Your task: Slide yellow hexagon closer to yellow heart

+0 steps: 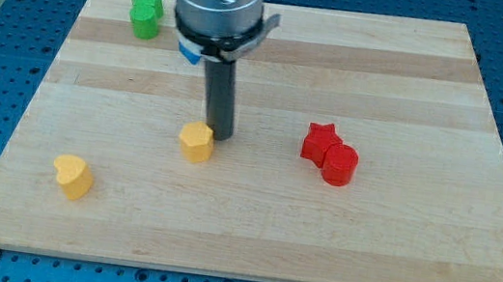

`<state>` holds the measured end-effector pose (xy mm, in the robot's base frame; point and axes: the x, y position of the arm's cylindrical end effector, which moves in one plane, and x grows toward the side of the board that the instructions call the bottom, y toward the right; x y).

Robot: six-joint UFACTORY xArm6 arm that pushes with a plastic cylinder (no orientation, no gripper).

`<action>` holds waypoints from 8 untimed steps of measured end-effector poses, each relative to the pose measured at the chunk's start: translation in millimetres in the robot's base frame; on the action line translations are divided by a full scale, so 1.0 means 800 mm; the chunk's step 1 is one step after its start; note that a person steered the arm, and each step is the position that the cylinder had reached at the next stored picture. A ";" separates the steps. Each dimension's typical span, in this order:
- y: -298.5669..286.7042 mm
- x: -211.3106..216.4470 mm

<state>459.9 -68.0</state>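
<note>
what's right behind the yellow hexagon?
My tip stands just behind the yellow hexagon, toward the view's top right. The hexagon may cover the actual contact point.

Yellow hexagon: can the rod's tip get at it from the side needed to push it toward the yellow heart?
Probably yes. My tip sits right at the yellow hexagon, on its upper right, the side away from the yellow heart. Nothing lies between the two yellow blocks.

Count stands at two yellow blocks, hexagon (196,141) and heart (73,176); two red blocks (330,154); two green blocks (146,13).
</note>
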 end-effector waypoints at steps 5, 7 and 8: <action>-0.070 0.066; -0.047 0.072; -0.045 0.095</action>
